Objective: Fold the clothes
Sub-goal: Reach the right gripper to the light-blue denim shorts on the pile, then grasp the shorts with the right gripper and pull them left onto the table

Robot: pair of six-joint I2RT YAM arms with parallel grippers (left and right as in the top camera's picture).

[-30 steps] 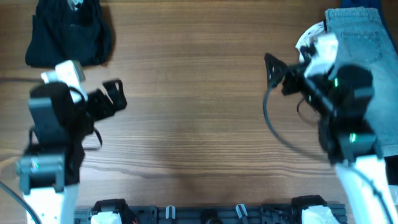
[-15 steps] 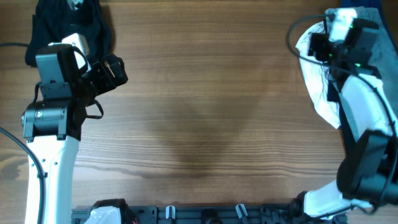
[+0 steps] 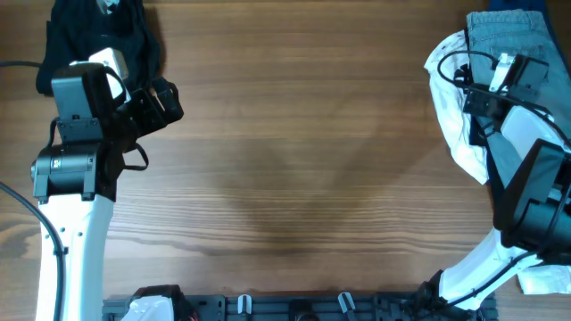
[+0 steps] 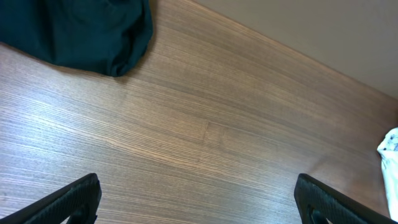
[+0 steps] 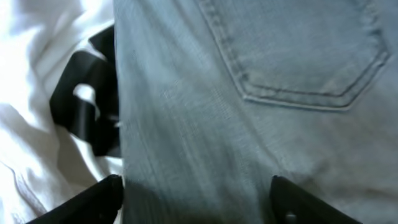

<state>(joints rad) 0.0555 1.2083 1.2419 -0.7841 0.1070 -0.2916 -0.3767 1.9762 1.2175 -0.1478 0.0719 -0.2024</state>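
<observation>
Wood-grain table (image 3: 294, 160), nothing laid out in the middle, so I'd say the folding hasn't started. The denim shorts (image 3: 504, 31) sit bunched in the upper right corner of the overhead view, partly on a white shirt (image 3: 451, 125). The right gripper (image 5: 196, 205) hangs right over the denim, fingers spread wide and holding nothing. Can't tell if it touches. The left gripper (image 4: 196, 202) is spread wide too, over bare wood near the black garment (image 3: 89, 40).

Pale denim shorts (image 5: 261, 124), pocket up, atop white shirt (image 5: 37, 124)
</observation>
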